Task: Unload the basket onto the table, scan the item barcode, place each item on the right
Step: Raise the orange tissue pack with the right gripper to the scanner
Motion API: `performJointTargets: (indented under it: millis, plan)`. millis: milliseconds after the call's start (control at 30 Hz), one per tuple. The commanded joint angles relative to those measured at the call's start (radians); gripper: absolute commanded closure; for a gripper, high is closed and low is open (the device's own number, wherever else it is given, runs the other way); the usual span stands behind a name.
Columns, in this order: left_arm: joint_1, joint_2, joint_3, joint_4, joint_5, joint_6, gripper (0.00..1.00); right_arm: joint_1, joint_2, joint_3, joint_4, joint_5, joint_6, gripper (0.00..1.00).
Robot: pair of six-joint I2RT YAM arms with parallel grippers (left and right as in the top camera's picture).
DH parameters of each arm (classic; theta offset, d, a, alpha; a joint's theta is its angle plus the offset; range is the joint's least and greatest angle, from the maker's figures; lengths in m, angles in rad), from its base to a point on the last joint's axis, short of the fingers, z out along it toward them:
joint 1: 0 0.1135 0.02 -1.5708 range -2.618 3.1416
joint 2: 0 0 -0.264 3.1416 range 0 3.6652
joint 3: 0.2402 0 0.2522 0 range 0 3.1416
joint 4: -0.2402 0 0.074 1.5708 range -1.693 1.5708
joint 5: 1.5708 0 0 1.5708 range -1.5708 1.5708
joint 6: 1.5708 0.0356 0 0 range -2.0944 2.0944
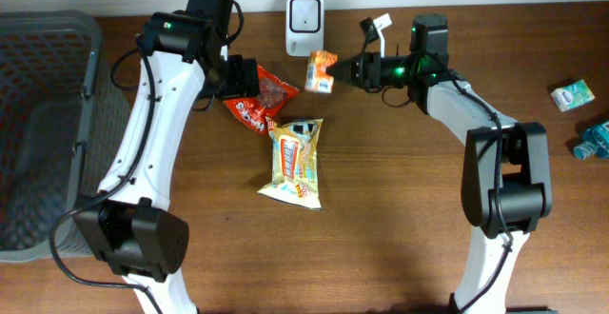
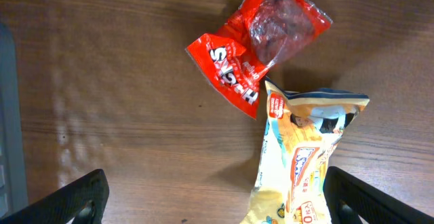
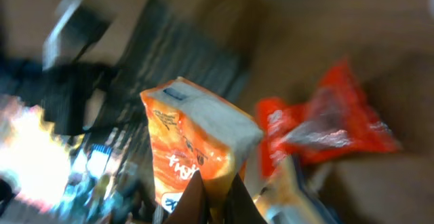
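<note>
Nothing is coming out legibly. The red packet (image 2: pixel 232 71) is carrying bold white lettering (upside down and creased, so no word resolves); the yellow bag (image 2: pixel 302 170) is showing blue script and a red badge, both unreadable; print on the orange pack (image 3: pixel 193 139) is blurring.

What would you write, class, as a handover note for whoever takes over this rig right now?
Right gripper: shut on the orange packet, held up beside the white scanner.
Left gripper: open and empty, above the red snack bag.
The red snack bag and the yellow snack bag lie on the table left of centre, the red one toward the back and the yellow one mid-table.
Done: orange packet picked up and brought to the scanner.
Left: present its barcode to the scanner. The pictures do not show whether it has scanned. The two bags are not yet picked up.
</note>
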Motion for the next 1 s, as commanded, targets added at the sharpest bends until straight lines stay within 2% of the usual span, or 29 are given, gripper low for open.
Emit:
performJointTargets:
  millis: [0,33,100,167,267,333,400,600,700,833,900,967]
  plan:
    - [0.0,0.0,-0.003,0.002,0.0,-0.01,0.01,0.019,-0.016,0.089,-0.004,0.414,0.155,0.96]
    - [0.0,-0.001,-0.003,0.002,0.0,-0.01,0.01,0.04,-0.016,0.142,-0.095,0.623,0.15,0.96]
    - [0.0,0.0,-0.003,0.002,0.0,-0.01,0.01,0.085,-0.016,0.243,-0.288,0.979,0.043,0.96]
    - [0.0,0.0,-0.003,0.002,0.0,-0.01,0.01,0.153,-0.016,0.312,-0.373,1.328,-0.058,0.96]
    - [0.0,-0.001,-0.003,0.002,0.0,-0.01,0.01,0.237,-0.014,0.324,-0.282,1.58,-0.278,0.96]
    - [0.0,0.0,-0.003,0.002,0.0,-0.01,0.01,0.289,0.008,0.324,-0.172,1.671,-0.557,0.96]
    - [0.0,-0.001,-0.003,0.002,0.0,-0.01,0.01,0.307,0.061,0.324,-0.09,1.699,-0.7,0.96]
    - [0.0,-0.001,-0.003,0.002,0.0,-0.01,0.01,0.306,0.155,0.324,-0.013,1.573,-0.96,0.96]
    - [0.0,-0.001,-0.003,0.002,0.0,-0.01,0.01,0.306,0.176,0.324,0.023,1.402,-1.13,0.96]
    - [0.0,0.0,-0.003,0.002,0.0,-0.01,0.01,0.306,0.216,0.324,0.049,1.384,-1.362,0.96]
    - [0.0,0.0,-0.003,0.002,0.0,-0.01,0.01,0.306,0.227,0.324,0.059,1.384,-1.368,0.96]
    - [0.0,-0.001,-0.003,0.002,0.0,-0.01,0.01,0.307,0.228,0.325,0.082,1.407,-1.287,0.96]
